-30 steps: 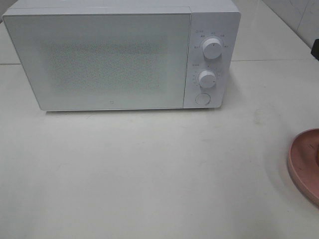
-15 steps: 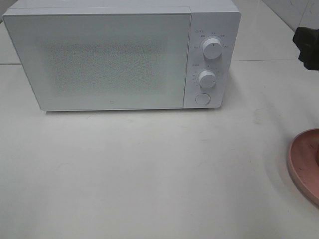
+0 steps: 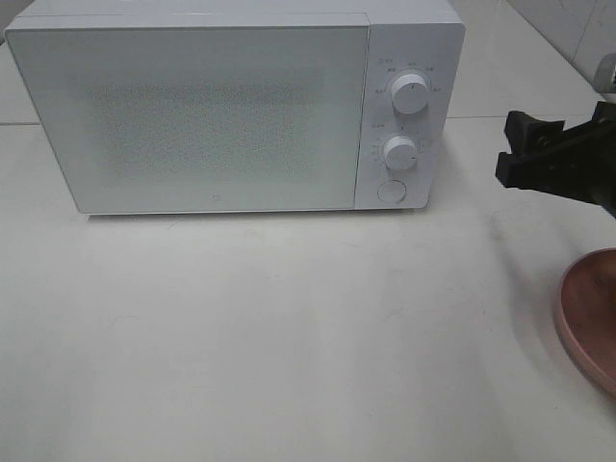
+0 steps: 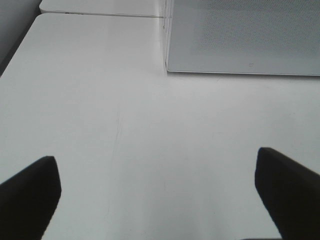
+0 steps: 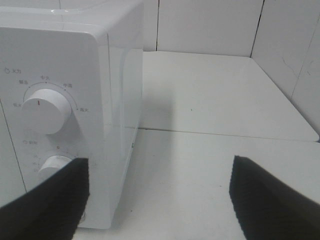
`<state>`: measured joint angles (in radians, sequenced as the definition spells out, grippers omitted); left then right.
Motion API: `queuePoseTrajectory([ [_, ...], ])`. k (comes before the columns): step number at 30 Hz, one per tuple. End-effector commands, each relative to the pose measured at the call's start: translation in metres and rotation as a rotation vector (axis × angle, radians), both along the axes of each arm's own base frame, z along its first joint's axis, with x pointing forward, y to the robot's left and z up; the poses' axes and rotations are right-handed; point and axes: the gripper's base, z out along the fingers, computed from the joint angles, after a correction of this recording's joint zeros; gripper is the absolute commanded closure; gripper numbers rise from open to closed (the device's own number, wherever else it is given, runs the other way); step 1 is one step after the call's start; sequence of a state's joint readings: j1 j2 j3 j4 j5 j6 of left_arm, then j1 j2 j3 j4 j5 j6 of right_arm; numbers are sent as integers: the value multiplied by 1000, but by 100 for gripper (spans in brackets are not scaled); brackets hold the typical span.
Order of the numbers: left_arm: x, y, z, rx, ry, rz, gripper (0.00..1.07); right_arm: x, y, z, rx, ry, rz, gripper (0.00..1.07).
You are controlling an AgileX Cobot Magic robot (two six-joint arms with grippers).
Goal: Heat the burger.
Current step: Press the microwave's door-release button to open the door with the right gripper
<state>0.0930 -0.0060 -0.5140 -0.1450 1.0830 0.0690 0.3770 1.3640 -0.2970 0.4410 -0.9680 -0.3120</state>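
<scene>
The burger is out of view; a pink plate (image 3: 589,318) lies at five o'clock from the right gripper (image 3: 515,146), the nearer arm, jaws spread; the left gripper (image 4: 157,195) is spread too.

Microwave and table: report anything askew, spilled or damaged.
Nothing stands out. The microwave stands level, door shut, both knobs in place; the table shows no spill. The pink plate is partly out of frame.

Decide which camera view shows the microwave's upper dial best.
The right wrist view: the upper dial appears close up, pointer and labels clear. The exterior high view shows it small. The left wrist view shows only the microwave door.
</scene>
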Motion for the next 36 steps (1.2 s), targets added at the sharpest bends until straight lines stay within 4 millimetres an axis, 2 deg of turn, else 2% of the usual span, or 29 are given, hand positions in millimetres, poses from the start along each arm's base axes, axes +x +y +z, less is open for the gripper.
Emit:
queuePoseTrajectory([
  [1, -3, 0, 1, 2, -38, 4, 9, -1, 10, -3, 16, -36, -31, 32],
  [13, -3, 0, 1, 2, -38, 4, 9, -10, 51, -30, -34, -6, 34, 32],
  [25, -3, 0, 1, 2, -38, 4, 9, -16, 66, -45, -23, 37, 73, 32],
  [31, -3, 0, 1, 2, -38, 4, 9, -16, 66, -45, 160, 51, 41, 34],
  [32, -3, 0, 1, 2, -38, 4, 9, -16, 66, -45, 254, 58, 25, 37],
  [33, -3, 0, 1, 2, -38, 4, 9, -16, 66, -45, 254, 58, 25, 37],
  [35, -3, 0, 1, 2, -38, 4, 9, -17, 66, -45, 439, 73, -9, 43],
  [36, -3, 0, 1, 2, -38, 4, 9, -17, 66, -45, 439, 73, -9, 43],
])
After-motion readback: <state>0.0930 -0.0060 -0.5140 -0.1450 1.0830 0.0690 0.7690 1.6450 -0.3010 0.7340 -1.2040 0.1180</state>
